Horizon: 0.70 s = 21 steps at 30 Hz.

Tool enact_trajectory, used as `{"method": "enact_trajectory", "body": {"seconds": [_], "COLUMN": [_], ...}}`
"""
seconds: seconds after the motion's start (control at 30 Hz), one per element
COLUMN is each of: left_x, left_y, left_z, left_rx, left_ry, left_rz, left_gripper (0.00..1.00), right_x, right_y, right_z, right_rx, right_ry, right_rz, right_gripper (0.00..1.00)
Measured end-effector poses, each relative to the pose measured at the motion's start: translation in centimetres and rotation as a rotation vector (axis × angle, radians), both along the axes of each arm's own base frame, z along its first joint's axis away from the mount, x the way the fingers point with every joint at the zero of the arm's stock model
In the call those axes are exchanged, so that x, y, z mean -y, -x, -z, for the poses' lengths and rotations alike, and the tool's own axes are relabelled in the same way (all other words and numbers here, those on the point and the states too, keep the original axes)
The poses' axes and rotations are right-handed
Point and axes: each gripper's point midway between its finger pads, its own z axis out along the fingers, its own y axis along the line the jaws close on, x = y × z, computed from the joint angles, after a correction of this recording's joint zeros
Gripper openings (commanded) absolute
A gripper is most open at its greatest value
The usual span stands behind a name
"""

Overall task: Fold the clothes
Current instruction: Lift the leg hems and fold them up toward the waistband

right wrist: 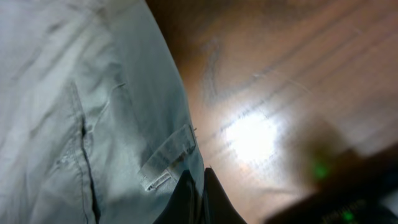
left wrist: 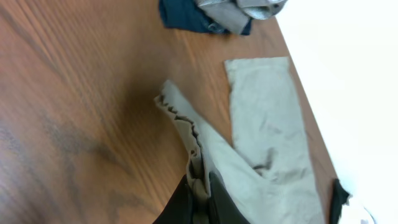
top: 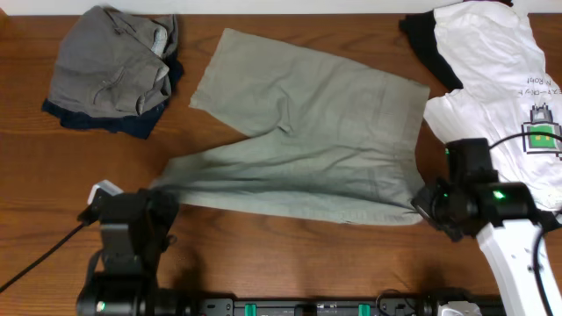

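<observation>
At lower left, the left gripper [top: 165, 198] pinches a leg hem of the khaki shorts [top: 316, 140]. At lower right, the right gripper [top: 423, 209] clamps their waistband corner. The shorts lie spread mid-frame, with a white T-shirt [top: 492, 70] at upper right.

Brown wood-grain table [top: 290, 254]; bright light glare on surface; white beyond far edge

Left pincer [left wrist: 200, 186] and right pincer [right wrist: 200, 182], both clamped tight.
</observation>
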Motion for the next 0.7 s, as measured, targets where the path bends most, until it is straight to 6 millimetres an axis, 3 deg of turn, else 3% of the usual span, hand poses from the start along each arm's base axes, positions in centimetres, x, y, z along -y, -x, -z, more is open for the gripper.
{"method": "enact_trajectory", "body": {"seconds": [0.2, 0.37, 0.5, 0.7], "left_x": [0.0, 0.0, -0.1, 0.2], "left_y": [1.2, 1.2, -0.1, -6.0], "left_z": [-3.6, -5.2, -5.6, -5.0], "left_rx": [0.037, 0.074, 0.087, 0.075], "left_ry": [-0.031, -0.044, -0.056, -0.085], "left_rz": [0.025, 0.034, 0.038, 0.064], "left_gripper": [0.06, 0.06, 0.06, 0.06], "right_x": [-0.1, -0.3, -0.4, -0.1], "right_y": [2.6, 3.0, 1.1, -3.4], "right_z": [-3.1, -3.8, -4.0, -3.3], "right_rx": [-0.011, 0.003, 0.064, 0.127], "right_ry": [-0.013, -0.025, -0.023, 0.005], "right_rz": [-0.02, -0.029, -0.031, -0.026], "right_gripper": [0.01, 0.01, 0.01, 0.01]}}
